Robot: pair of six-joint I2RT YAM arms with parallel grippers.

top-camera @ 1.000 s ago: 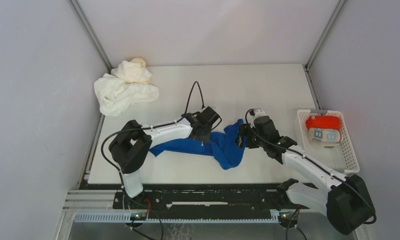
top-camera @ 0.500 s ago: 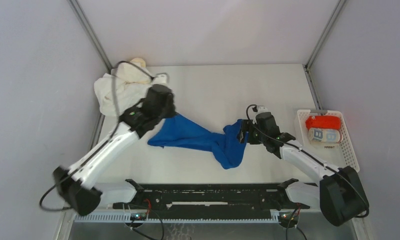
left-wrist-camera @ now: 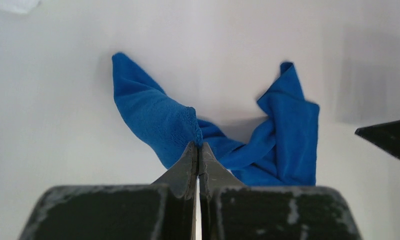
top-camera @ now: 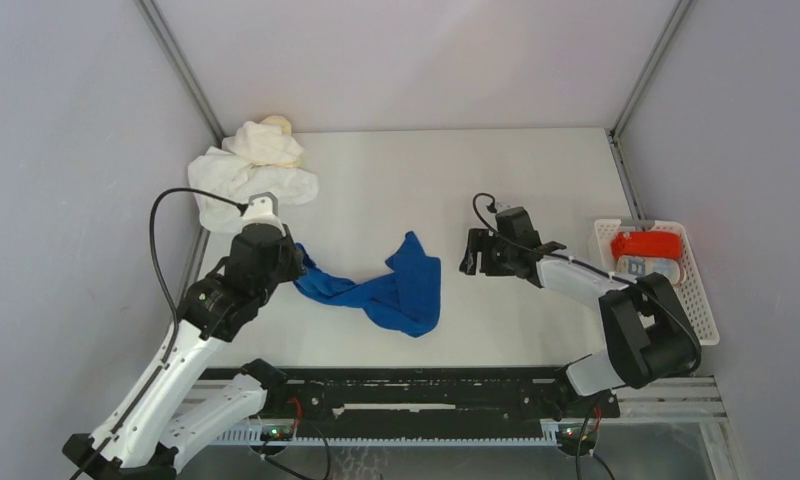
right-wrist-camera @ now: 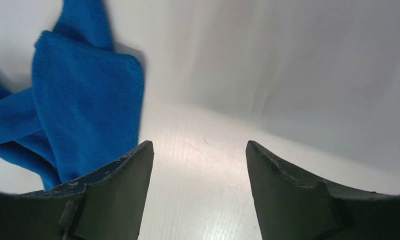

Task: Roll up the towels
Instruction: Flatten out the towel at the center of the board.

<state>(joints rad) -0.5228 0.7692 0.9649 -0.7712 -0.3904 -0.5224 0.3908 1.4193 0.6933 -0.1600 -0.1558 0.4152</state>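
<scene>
A royal blue towel (top-camera: 396, 290) lies crumpled on the table's middle, stretched from left to a wider bunch on the right. My left gripper (top-camera: 298, 262) is shut on its left corner; in the left wrist view the closed fingertips (left-wrist-camera: 198, 148) pinch the blue towel (left-wrist-camera: 153, 117). My right gripper (top-camera: 468, 253) is open and empty, just right of the towel and apart from it; its wrist view shows the blue towel (right-wrist-camera: 83, 95) to the left of the left finger. White and cream towels (top-camera: 248, 175) lie heaped at the back left. Rolled red (top-camera: 646, 244) and light-blue patterned (top-camera: 648, 270) towels sit in the basket.
A white slatted basket (top-camera: 704, 300) stands at the table's right edge. Grey walls enclose the table on three sides. The arms' black mounting rail (top-camera: 416, 395) runs along the near edge.
My left gripper pulled the blue towel's left corner leftward and up. My right gripper stayed open while the towel's right end slid left, away from it.
</scene>
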